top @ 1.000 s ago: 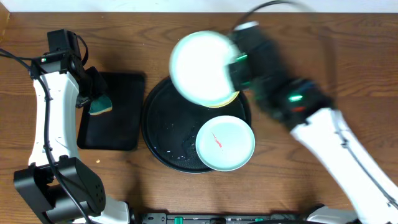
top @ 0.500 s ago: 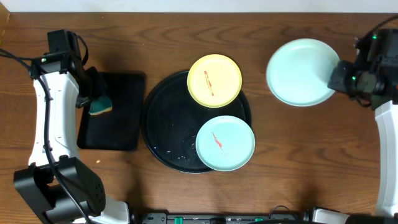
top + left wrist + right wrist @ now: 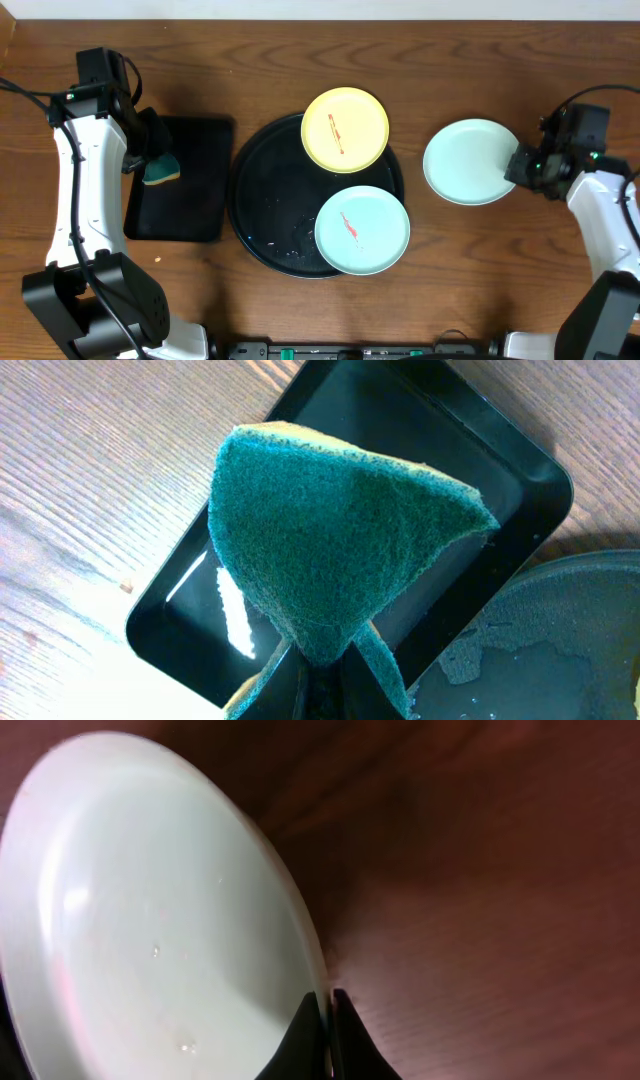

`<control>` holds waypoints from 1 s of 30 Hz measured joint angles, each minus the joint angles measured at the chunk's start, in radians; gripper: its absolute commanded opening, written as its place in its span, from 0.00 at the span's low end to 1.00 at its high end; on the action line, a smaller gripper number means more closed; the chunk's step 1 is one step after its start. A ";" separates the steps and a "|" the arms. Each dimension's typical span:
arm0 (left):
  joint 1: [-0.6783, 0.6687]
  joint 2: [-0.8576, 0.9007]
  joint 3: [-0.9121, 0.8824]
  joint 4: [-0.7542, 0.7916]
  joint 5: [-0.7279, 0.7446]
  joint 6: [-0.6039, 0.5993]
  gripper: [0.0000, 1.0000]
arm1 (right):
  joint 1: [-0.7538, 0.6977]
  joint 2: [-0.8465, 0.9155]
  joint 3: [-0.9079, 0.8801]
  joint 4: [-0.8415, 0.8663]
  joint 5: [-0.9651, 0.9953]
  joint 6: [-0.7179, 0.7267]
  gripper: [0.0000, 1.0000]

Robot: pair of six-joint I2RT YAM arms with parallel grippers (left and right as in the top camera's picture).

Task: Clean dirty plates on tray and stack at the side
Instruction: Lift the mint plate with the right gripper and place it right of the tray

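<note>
A pale yellow plate (image 3: 345,128) with a red smear sits on the far rim of the round black tray (image 3: 262,200). A mint-blue plate (image 3: 362,229) with a red smear lies on the tray's near right. A clean mint-blue plate (image 3: 466,161) is over the brown tabletop to the right of the tray, its right rim pinched by my right gripper (image 3: 520,166); in the right wrist view the plate (image 3: 150,920) is held by the jaws (image 3: 325,1010). My left gripper (image 3: 150,150) is shut on a green sponge (image 3: 330,530) above the rectangular black tray (image 3: 500,470).
The rectangular black tray (image 3: 185,180) lies left of the round tray. Water droplets wet the round tray's bare surface (image 3: 290,235). The table's wood surface (image 3: 500,260) extends to the right and front.
My right arm carried the clean mint-blue plate from above the round tray to the right, then lowered it over the tabletop. The left arm and sponge have not moved.
</note>
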 measured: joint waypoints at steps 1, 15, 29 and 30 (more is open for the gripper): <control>0.000 0.000 0.000 0.000 0.000 0.000 0.07 | 0.000 0.000 -0.019 0.027 0.000 -0.001 0.01; 0.000 0.000 0.000 0.007 0.000 0.004 0.07 | 0.000 0.031 -0.198 0.301 -0.003 -0.015 0.12; 0.000 0.000 0.000 0.008 0.000 0.004 0.07 | 0.011 0.003 0.128 -0.193 -0.068 -0.020 0.28; 0.000 0.000 0.000 0.008 0.000 0.004 0.07 | 0.022 -0.003 0.163 -0.221 -0.085 -0.023 0.29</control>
